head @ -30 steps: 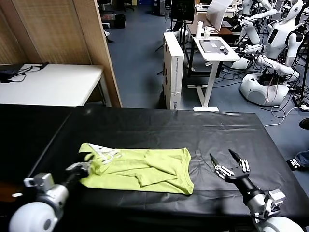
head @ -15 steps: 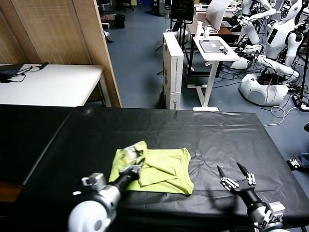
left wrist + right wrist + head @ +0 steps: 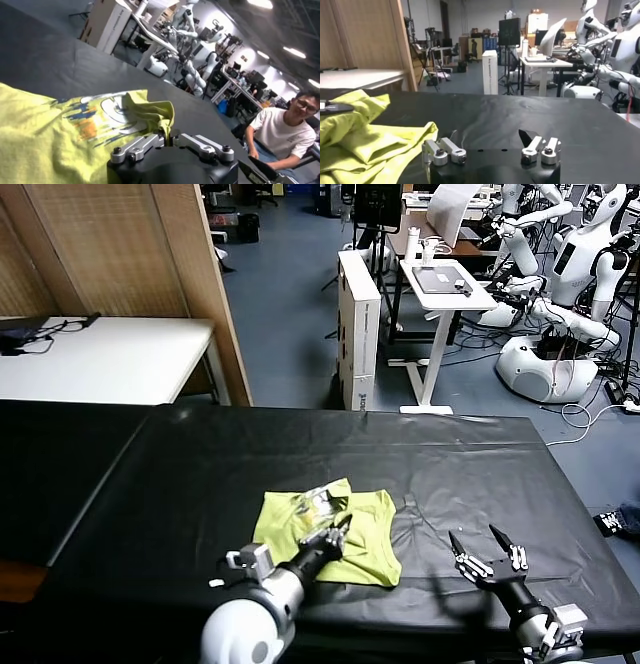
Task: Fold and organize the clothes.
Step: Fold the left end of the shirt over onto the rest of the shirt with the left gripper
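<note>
The clothes are one lime-green T-shirt, lying folded over itself on the black table. My left gripper is over the shirt's middle, shut on a pinched fold of the fabric. The lifted flap shows a white printed graphic, also visible in the head view as a pale patch. My right gripper hovers open over bare cloth to the right of the shirt, nothing between its fingers. In the right wrist view the shirt lies bunched off to one side of the open right gripper.
A white table and a wooden partition stand at the back left. A white box, a small desk and other robots are behind the table. A person in a white shirt sits nearby.
My left gripper has carried the shirt's left edge to the right, folding that side over the rest, so the shirt now covers a narrower patch. The right gripper has come down a little.
</note>
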Controlling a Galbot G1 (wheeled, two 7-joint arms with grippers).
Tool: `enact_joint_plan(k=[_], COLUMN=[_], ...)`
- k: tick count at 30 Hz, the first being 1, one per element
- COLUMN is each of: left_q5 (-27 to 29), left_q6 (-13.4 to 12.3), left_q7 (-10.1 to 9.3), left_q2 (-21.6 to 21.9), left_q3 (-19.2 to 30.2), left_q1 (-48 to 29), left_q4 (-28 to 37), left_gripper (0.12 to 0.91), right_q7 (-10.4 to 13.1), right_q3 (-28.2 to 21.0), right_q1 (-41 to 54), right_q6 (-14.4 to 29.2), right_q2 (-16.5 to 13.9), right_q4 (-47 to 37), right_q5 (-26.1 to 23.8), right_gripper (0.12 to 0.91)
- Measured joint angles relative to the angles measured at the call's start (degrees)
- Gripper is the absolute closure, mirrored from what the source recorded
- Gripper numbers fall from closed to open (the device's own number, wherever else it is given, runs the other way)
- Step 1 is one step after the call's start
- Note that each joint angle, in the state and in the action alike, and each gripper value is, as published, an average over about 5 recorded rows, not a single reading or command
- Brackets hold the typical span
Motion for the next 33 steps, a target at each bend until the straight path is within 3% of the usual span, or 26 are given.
enact_joint_plan(k=[9, 22, 25, 33], left_q5=[0.99, 4.26, 4.63, 4.37], left_q6=[-0.59, -2.97, -3.51, -3.45], left_q7=[0.34, 2.65, 2.75, 2.58], left_q2=[-2.83, -4.08, -4.07, -4.06], left_q3=[1.03, 0.95, 0.94, 1.20], left_q1=[-1.19, -1.31, -1.19, -0.32], left_q4=[2.91, 7.35, 8.10, 7.56], left_gripper=[0.838, 0.832, 0.742, 0.253], right_q7=[-0.07, -0.29, -0.52, -1.14], right_q3=[-0.54, -2.22, -2.53, -4.18], right_q1=[-0.07, 0.19, 0.26, 0.90], right_q6=[0.07, 0.11, 0.11, 0.01], right_q2=[-0.15, -0.57, -1.03, -3.40], right_q4=[-0.19, -0.41, -0.34, 0.71], right_q5=[-0.43, -1.53, -1.77, -2.33], right_gripper=[0.118, 0.118, 0.118, 0.118])
